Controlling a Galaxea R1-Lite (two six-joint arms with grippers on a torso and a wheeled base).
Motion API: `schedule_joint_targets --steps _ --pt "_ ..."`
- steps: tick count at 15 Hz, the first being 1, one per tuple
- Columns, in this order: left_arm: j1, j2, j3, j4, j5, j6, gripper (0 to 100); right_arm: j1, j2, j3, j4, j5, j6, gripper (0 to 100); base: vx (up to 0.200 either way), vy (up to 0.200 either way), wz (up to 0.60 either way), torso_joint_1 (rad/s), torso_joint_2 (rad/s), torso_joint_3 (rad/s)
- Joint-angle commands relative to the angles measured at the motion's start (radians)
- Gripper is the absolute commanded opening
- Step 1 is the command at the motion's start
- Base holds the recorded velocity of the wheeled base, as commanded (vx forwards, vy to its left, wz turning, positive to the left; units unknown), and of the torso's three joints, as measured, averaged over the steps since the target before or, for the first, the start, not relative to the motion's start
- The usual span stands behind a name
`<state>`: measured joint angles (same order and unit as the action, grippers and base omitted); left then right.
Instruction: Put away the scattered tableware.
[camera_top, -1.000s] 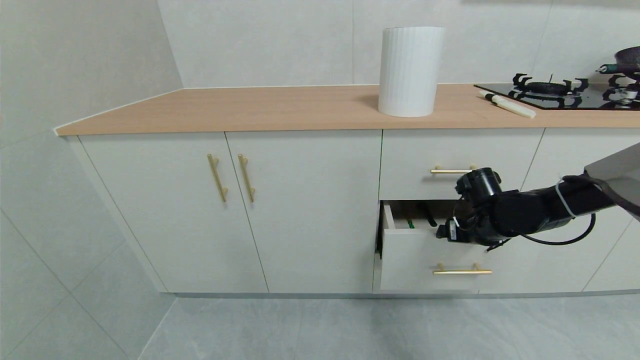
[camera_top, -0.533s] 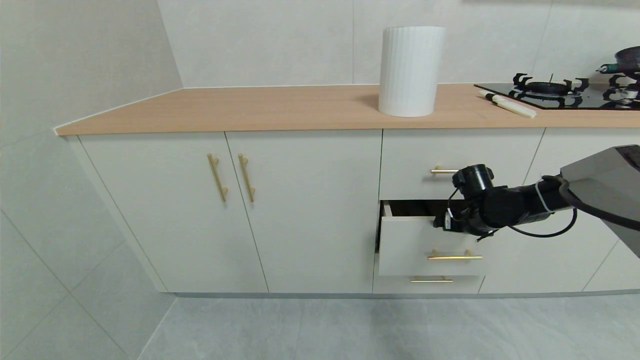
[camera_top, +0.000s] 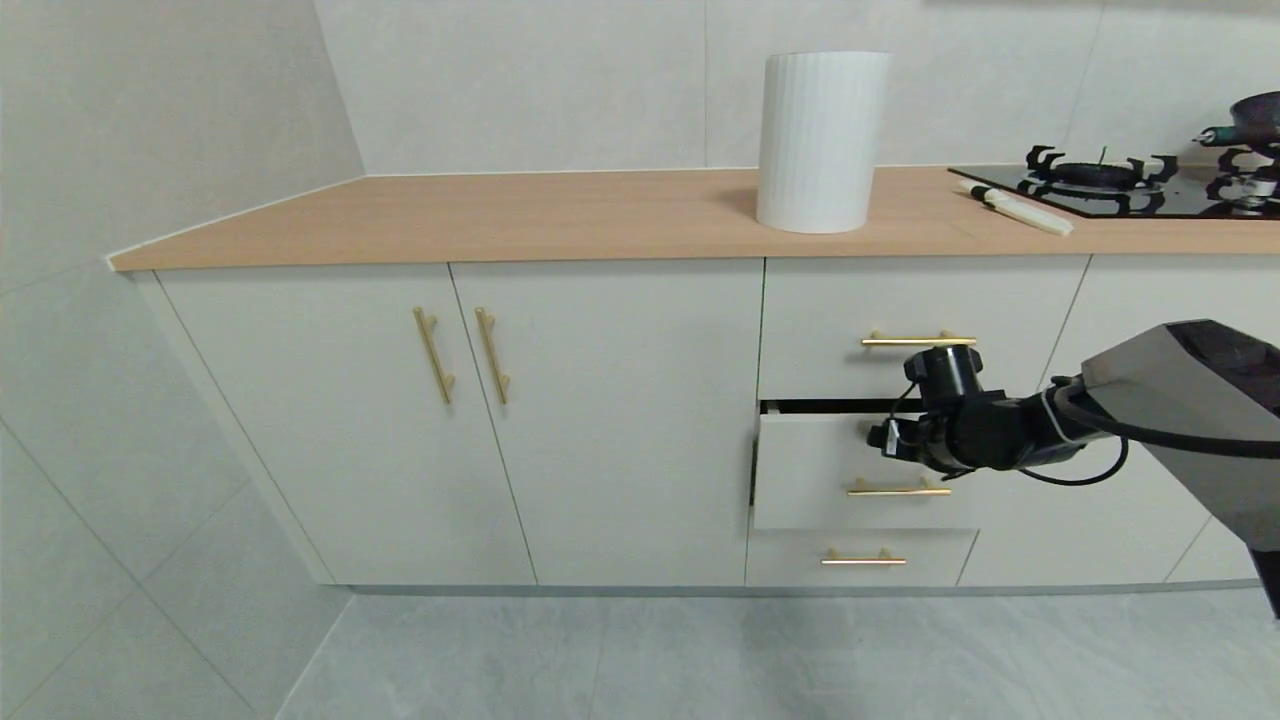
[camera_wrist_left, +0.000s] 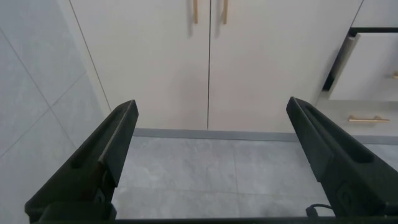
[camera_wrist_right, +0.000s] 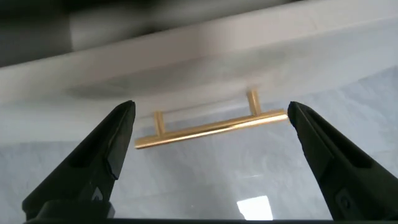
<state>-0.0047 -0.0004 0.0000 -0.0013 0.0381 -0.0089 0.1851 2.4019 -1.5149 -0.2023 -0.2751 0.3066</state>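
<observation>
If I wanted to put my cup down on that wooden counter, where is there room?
The long stretch of worktop from the wall corner to the white ribbed canister is bare. A smaller patch lies between the canister and the pale utensil. It is crowded at the hob, and below, where the right pincer sits against the slightly open drawer.

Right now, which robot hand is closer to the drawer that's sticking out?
Right. The right gripper is at the drawer, just above its gold handle. The left gripper hangs low before the cupboard doors, apart from the drawer.
</observation>
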Motion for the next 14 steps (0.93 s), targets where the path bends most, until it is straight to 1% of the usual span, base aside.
schedule_joint_targets --steps 1,2,4,9,12,14 --pt "0.000 0.000 0.000 0.000 0.000 0.000 100 -0.003 0.028 -0.002 -0.032 -0.001 0.002 100 0.000 0.000 0.00 0.000 0.00 0.000" --pt "0.000 0.000 0.000 0.000 0.000 0.000 100 -0.003 0.036 -0.002 -0.083 -0.009 0.016 100 0.000 0.000 0.00 0.000 0.00 0.000" --pt "0.000 0.000 0.000 0.000 0.000 0.000 100 -0.007 0.049 -0.008 -0.131 -0.010 0.045 100 0.000 0.000 0.00 0.000 0.00 0.000" --pt "0.000 0.000 0.000 0.000 0.000 0.000 100 -0.010 0.088 -0.051 -0.166 -0.010 0.074 100 0.000 0.000 0.00 0.000 0.00 0.000" --pt "0.000 0.000 0.000 0.000 0.000 0.000 100 -0.018 0.128 -0.122 -0.167 -0.016 0.117 100 0.000 0.000 0.00 0.000 0.00 0.000" --pt "0.000 0.000 0.000 0.000 0.000 0.000 100 -0.027 0.161 -0.189 -0.166 -0.052 0.146 100 0.000 0.000 0.00 0.000 0.00 0.000"
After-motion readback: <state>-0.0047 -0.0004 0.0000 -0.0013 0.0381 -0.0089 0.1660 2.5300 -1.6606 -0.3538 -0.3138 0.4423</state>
